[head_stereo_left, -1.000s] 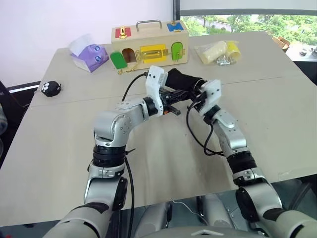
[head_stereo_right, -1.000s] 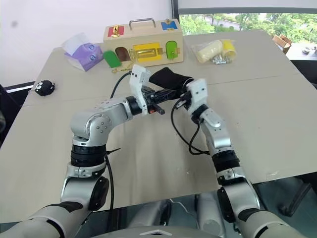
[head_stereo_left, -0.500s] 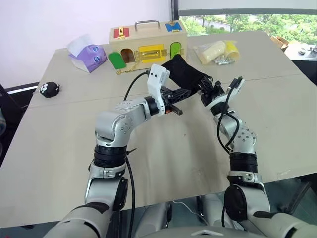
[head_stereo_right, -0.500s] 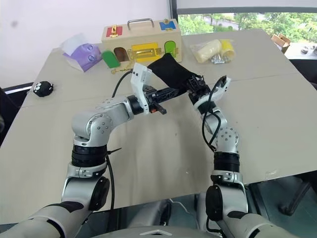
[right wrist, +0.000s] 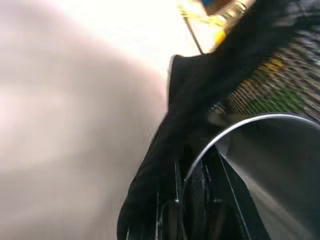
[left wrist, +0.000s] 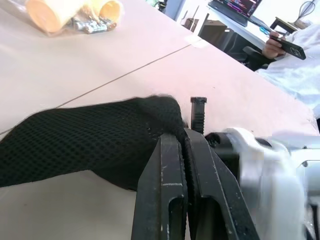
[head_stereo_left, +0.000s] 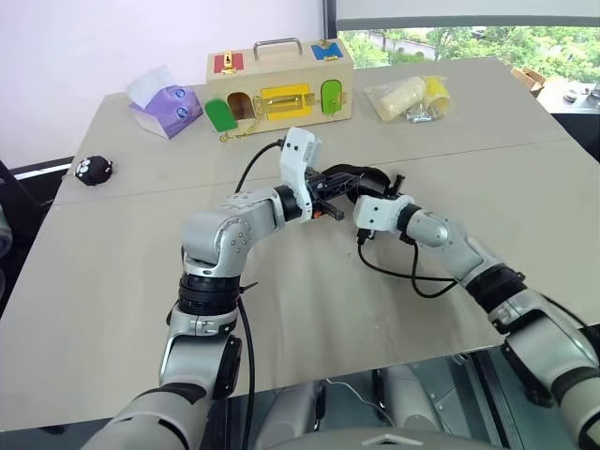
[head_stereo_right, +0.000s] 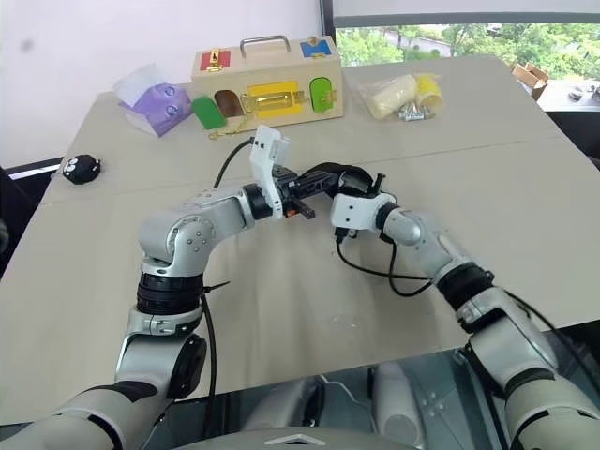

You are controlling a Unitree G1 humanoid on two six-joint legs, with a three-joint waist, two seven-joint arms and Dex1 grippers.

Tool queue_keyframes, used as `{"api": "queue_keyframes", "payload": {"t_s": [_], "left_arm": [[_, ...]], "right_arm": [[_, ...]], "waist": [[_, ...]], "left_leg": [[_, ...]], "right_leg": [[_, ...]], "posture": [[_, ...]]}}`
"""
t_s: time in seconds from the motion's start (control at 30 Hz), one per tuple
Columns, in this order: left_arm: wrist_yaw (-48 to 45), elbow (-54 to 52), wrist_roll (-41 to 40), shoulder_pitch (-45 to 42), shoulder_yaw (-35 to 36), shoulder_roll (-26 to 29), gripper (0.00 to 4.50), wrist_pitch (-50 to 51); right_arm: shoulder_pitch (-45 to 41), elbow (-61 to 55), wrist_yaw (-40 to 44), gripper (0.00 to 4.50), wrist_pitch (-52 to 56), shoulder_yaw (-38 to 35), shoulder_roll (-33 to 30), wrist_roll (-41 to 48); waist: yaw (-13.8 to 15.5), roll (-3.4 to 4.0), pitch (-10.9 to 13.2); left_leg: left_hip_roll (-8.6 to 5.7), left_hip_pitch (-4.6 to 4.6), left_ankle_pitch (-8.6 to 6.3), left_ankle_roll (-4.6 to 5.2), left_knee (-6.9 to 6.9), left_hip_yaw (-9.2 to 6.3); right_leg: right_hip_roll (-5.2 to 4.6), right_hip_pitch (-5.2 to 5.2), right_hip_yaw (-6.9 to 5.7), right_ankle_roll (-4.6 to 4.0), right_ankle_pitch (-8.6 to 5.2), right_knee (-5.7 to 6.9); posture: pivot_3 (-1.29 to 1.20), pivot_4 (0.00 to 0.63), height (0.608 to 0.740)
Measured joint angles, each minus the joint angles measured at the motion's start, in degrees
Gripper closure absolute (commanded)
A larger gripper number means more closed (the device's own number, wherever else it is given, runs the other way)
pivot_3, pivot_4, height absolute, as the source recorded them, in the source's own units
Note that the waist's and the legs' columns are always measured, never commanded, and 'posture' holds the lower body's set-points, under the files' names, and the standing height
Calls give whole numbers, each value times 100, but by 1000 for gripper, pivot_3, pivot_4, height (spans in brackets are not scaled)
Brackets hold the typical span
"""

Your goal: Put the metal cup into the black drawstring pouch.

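The black drawstring pouch (head_stereo_left: 362, 176) hangs bunched above the middle of the table, between my two grippers. My left gripper (head_stereo_left: 341, 193) is shut on the pouch's edge; the left wrist view shows its fingertips (left wrist: 172, 142) pinching the black mesh (left wrist: 85, 145). My right gripper (head_stereo_left: 372, 189) comes at the pouch from the right. In the right wrist view it (right wrist: 192, 172) is shut on the rim of the metal cup (right wrist: 272, 167), whose shiny round mouth lies against the pouch's fabric (right wrist: 165, 145). The head views show no part of the cup, which the pouch hides.
A wooden latch box (head_stereo_left: 281, 89) stands at the back, with a purple tissue pack (head_stereo_left: 169, 105) to its left and a clear bag of yellowish cups (head_stereo_left: 412, 97) to its right. A black fuzzy toy (head_stereo_left: 94, 169) lies far left. A person (left wrist: 300, 55) sits beyond the table.
My right arm has swung down and out to the right, bringing its gripper low beside the left one. The pouch, spread upward half a second ago, now hangs bunched. The left arm stayed still.
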Motion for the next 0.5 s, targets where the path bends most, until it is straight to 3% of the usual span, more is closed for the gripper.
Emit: {"api": "queue_keyframes", "payload": {"t_s": [0.13,0.17,0.23,0.3,0.43,0.47,0.5], "left_arm": [[-3,0,-1,-1,2,-9,4500,-1],[-3,0,0,-1,2,-9,4500,-1],[-5,0,-1,-2,3,-10,4500,-6],[1,13,-1,-2,3,-25,4500,-6],[43,17,-1,-6,6,-39,4500,-11],[67,22,-3,-14,9,-55,4500,-12],[77,30,-5,-21,4,-67,4500,-12]], "right_arm": [[-191,338,-4,4451,-389,17,-2,-381],[-210,359,2,3780,-399,4,4,-396],[-215,389,66,3089,-375,-58,33,-396],[-180,327,244,2050,-329,-233,69,-241],[58,-53,493,604,-312,-547,81,154],[422,-595,805,276,-173,-801,78,602],[708,-1045,1062,276,21,-955,52,961]], "waist": [[12,-2,-1],[15,-3,-1],[18,-3,-1],[18,-4,0],[20,-4,-1],[23,-4,-1],[30,-4,-1]], "left_leg": [[-2,-2,0,0,1,1],[-2,-2,0,0,1,1],[-2,-2,0,0,1,0],[-2,-3,0,0,1,-2],[-1,-3,0,0,1,-5],[-1,-6,0,0,0,-5],[0,-9,0,0,1,-8]], "right_leg": [[-1,1,1,0,0,-2],[-1,2,1,0,0,-3],[-1,2,0,0,0,-4],[-1,1,-2,0,0,-3],[-1,2,-3,0,0,-5],[-1,2,-4,0,0,-7],[-2,1,-6,0,0,-10]], "posture": [[0,150,710],[0,150,710],[0,150,710],[0,150,710],[0,150,710],[0,150,710],[0,150,710]]}}
